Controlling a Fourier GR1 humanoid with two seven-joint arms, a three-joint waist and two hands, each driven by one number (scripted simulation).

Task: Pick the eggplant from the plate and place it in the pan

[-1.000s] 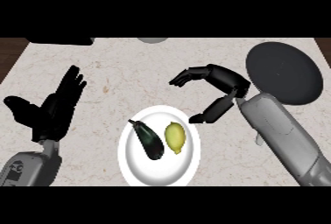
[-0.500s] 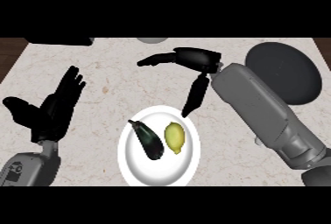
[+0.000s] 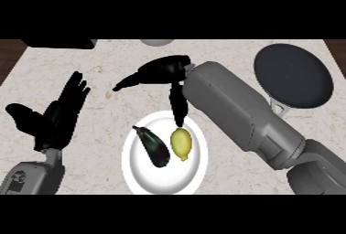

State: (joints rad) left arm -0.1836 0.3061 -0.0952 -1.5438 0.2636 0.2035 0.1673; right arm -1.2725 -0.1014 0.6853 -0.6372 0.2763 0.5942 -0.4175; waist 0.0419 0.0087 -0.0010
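A dark eggplant (image 3: 154, 147) lies on the left half of a white plate (image 3: 164, 178), beside a yellow lemon (image 3: 181, 143). My right hand (image 3: 166, 71) hovers open just beyond the plate's far rim; its fingers point left and its thumb (image 3: 178, 104) points down toward the lemon, touching nothing. The black pan (image 3: 293, 75) sits at the far right of the counter, behind my right forearm. My left hand (image 3: 55, 117) rests open at the left, fingers up.
A dark object (image 3: 57, 43) lies at the far left edge of the counter, and a pale round thing (image 3: 157, 42) shows at the far middle edge. My right forearm (image 3: 241, 118) crosses the counter between plate and pan.
My right hand has swung leftward and forward, from right of the plate to above its far rim. The left hand, eggplant and lemon have not moved.
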